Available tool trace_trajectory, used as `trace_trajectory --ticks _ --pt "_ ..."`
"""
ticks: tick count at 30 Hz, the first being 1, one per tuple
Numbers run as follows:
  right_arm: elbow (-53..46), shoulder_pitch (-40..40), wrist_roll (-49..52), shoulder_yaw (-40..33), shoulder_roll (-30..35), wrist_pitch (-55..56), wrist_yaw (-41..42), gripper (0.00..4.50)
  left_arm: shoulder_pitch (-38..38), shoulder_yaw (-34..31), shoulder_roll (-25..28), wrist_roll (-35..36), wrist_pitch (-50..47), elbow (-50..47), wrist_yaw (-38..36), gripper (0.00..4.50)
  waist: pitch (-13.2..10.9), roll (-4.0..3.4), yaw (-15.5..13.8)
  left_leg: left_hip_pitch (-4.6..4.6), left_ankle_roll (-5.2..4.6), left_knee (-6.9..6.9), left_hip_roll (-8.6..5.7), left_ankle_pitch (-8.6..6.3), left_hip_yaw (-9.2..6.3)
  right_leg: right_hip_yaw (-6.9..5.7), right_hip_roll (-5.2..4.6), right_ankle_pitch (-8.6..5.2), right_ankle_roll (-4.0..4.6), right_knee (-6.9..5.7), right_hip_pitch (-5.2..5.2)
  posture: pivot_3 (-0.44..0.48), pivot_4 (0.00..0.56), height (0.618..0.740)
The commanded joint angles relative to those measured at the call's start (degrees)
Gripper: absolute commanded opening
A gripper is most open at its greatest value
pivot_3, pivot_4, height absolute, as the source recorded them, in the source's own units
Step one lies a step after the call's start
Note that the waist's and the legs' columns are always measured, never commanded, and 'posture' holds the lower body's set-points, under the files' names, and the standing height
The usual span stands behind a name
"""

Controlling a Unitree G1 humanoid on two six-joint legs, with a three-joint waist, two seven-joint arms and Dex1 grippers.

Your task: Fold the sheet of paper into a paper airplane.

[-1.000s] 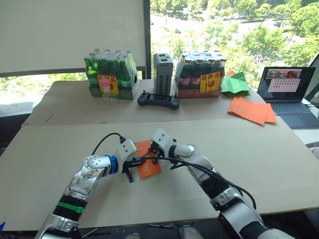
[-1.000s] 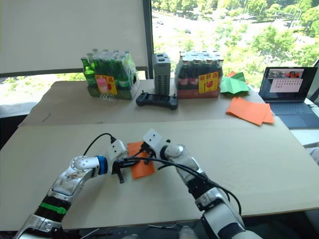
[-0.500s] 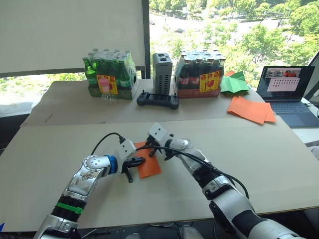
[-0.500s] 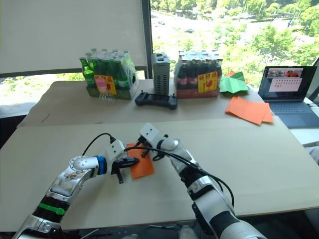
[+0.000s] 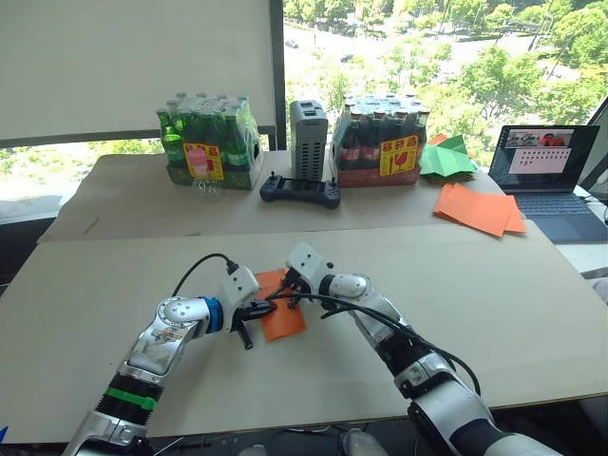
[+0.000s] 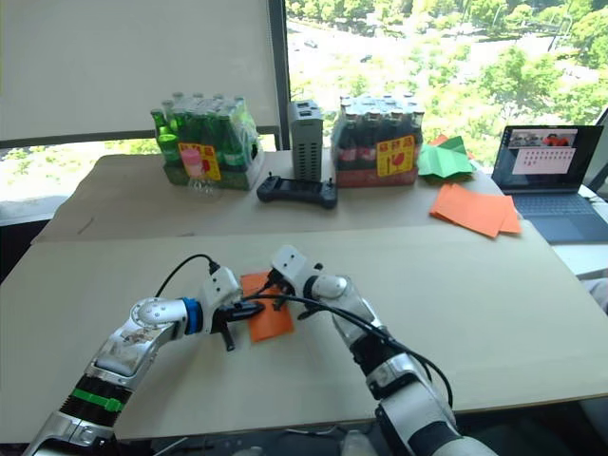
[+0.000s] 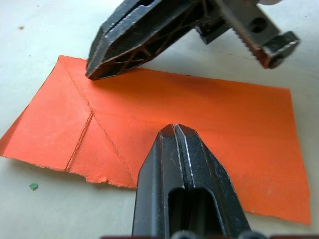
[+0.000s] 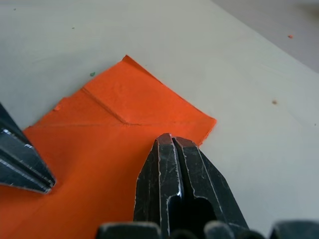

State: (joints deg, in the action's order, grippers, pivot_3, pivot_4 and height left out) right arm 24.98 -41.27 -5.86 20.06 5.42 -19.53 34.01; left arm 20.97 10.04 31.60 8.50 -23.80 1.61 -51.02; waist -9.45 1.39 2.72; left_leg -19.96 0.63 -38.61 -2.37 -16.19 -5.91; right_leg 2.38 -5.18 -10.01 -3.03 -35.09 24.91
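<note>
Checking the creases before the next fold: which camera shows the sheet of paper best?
The left wrist view: the sheet of paper spans it, creases plain. The right wrist view shows one creased end. The eye views show it small between the arms.

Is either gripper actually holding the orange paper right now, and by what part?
Neither. Both grippers' jaws are shut with nothing between them, their tips over the sheet of paper lying flat on the table.
</note>
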Motion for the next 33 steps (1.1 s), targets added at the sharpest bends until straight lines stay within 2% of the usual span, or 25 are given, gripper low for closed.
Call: trace_trajectory --ticks 1,11,33 --pt "-4.64 2.62 -0.52 1.34 0.65 -4.25 1.25 0.03 -0.37 1.23 0.39 -0.76 -0.69 0.97 -0.65 0.00 0.01 -0.01 -0.04 0.00 0.00 0.00 0.00 0.00 0.00 0.00 0.00 0.00 0.00 0.00 0.00 0.000 0.150 0.723" --pt "-15.60 9.80 -0.47 2.49 3.46 -10.81 1.47 0.03 -0.10 1.36 0.53 -0.77 -0.67 1.16 -1.11 0.00 0.02 -0.01 -0.13 0.00 0.00 0.00 0.00 0.00 0.02 0.00 0.00 0.00 0.00 0.02 -0.01 0.000 0.150 0.723" --pt "-29.84 18.09 0.41 5.30 8.60 -18.63 2.54 0.03 0.39 1.80 0.37 -1.09 -0.10 1.92 -1.69 0.00 0.05 0.00 -0.32 0.03 0.00 -0.02 0.00 0.00 0.03 -0.02 -0.01 -0.01 -0.02 0.07 -0.12 0.000 0.150 0.723"
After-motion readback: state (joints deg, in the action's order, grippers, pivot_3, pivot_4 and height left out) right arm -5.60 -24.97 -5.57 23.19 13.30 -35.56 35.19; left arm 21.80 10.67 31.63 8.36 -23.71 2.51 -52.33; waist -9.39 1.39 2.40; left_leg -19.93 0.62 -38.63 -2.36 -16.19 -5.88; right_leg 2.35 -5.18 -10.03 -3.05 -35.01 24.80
